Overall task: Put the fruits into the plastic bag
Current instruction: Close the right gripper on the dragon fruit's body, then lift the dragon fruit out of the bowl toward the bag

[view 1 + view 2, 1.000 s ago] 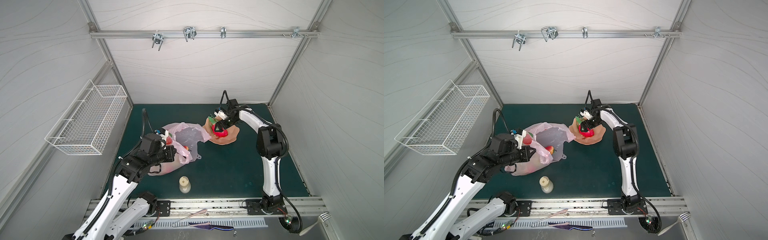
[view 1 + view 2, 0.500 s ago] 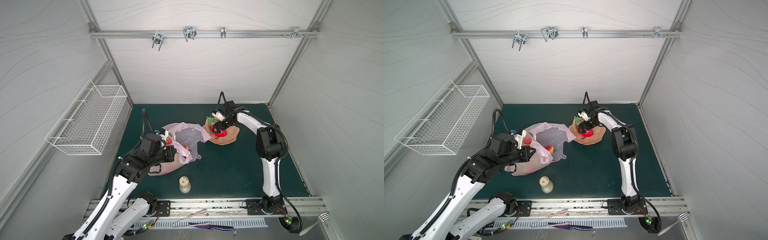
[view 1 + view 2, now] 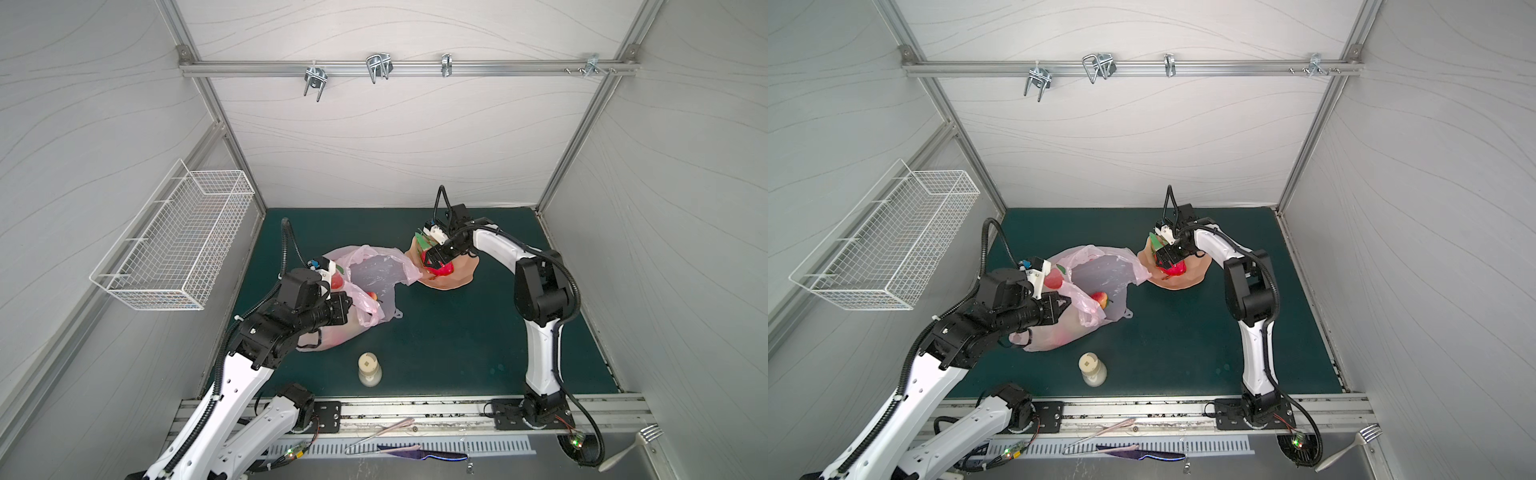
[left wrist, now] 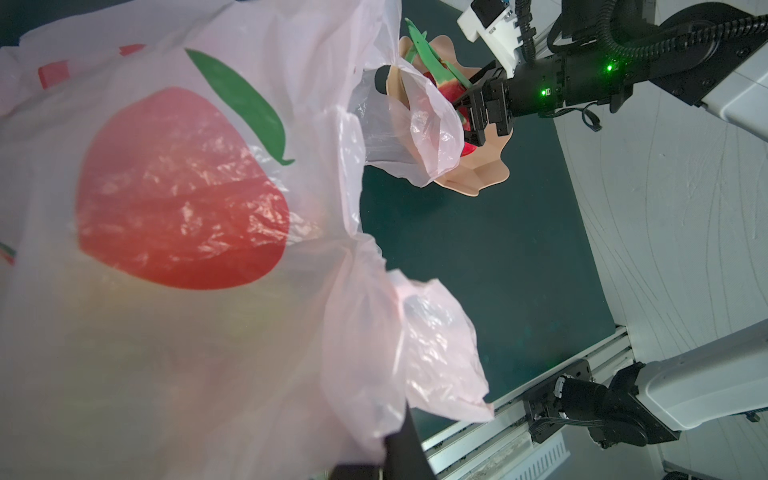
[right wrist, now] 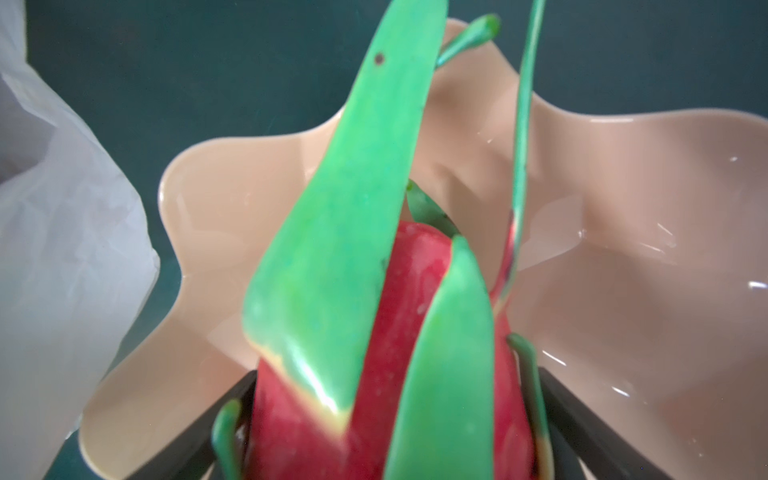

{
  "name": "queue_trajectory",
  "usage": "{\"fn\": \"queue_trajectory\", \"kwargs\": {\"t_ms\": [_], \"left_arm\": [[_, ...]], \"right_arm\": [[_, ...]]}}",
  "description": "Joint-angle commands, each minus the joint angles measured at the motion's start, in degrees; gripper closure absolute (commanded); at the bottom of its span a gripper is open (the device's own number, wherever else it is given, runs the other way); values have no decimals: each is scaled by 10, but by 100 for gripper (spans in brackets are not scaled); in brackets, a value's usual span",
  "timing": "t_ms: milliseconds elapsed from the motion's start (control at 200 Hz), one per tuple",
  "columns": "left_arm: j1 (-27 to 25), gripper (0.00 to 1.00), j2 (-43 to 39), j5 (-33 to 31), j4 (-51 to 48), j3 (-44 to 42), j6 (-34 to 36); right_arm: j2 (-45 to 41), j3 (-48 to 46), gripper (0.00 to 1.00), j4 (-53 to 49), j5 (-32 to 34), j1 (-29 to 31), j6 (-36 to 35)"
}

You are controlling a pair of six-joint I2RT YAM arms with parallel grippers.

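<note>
The right tool [image 4: 470, 118] stands spread wide astride the red leafy fruit [image 5: 411, 332] in the peach dish [image 5: 623, 249], the fruit's long axis pointing to eleven o'clock. The plastic bag [image 3: 374, 272] gapes at nine o'clock from there, with the left tool [image 3: 1061, 305] pinching its rim. Short carry, I reckon!

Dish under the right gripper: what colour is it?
Peach, glossy, with a scalloped rim; the right wrist view shows the dish best.
</note>
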Motion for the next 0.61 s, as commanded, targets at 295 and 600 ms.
{"fn": "queue_trajectory", "kwargs": {"t_ms": [295, 600], "left_arm": [[0, 100, 5, 2, 25, 1, 0], [0, 100, 4, 2, 26, -1, -1]], "right_arm": [[-55, -1, 100, -27, 13, -7, 45], [-109, 12, 100, -41, -3, -20, 60]]}}
